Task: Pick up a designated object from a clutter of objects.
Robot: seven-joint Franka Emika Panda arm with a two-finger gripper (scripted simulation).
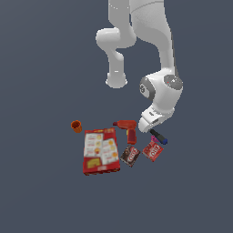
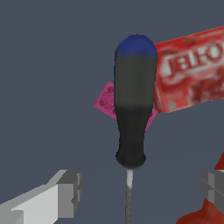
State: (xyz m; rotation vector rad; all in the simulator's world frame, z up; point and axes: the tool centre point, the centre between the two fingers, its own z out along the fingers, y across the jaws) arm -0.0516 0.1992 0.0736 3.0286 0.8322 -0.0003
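1. Fingers (image 2: 65, 192) sit closest to the wrist camera, one on each side of the frame, spread wide with nothing between them but the tool's thin shaft.
2. Your target, the tool (image 2: 131, 109), lies lengthwise down the middle of the wrist view: grey shaft toward the camera, black handle, blue butt farthest off.
3. Beyond the handle you see a pink piece (image 2: 104, 101) partly hidden behind it, and a red packet (image 2: 192, 70) just beside the blue end. Part of the drill (image 2: 205, 212) shows at one corner.
4. From the exterior view, the gripper (image 1: 149, 123) hangs low over the tool (image 1: 159, 136), which lies right of the drill (image 1: 128, 128) and behind the packet (image 1: 153, 150), on that view's right of the box (image 1: 101, 151). The cup (image 1: 76, 126) stands well apart.
5. You appear to be in the approach step, aligned but not yet gripping.
6. Next, I judge, you descend straight, keep the jaws astride the tool, and close without nudging the pink piece or the drill.
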